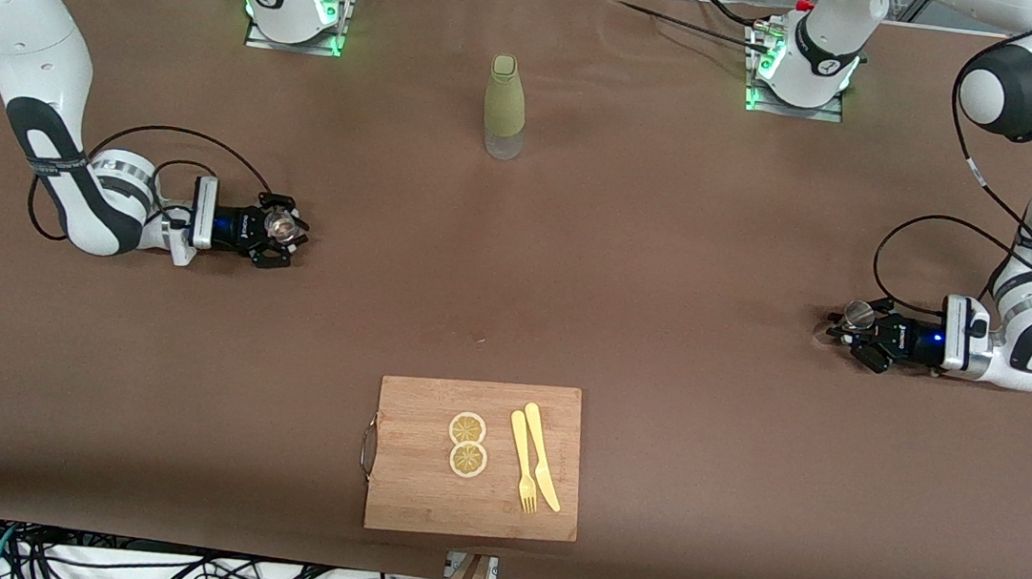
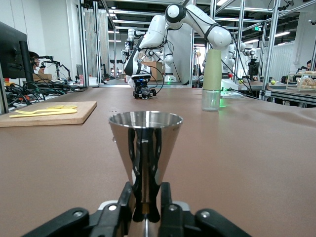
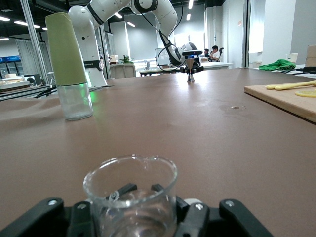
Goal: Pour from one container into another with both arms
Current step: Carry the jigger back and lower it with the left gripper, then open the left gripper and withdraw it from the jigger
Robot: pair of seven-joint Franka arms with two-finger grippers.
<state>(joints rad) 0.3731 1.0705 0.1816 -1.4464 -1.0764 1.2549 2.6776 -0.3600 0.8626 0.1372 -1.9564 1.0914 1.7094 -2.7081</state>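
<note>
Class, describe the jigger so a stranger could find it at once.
Start at the brown table and go to the left arm's end. There the left gripper, low at the tabletop, is shut on the jigger. It is the only silvery metal cone here; the right gripper holds a clear glass cup.

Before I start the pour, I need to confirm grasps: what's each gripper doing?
Left gripper: shut on the metal jigger, low at the table's left-arm end.
Right gripper: shut on the small glass cup, low at the right-arm end.
</note>
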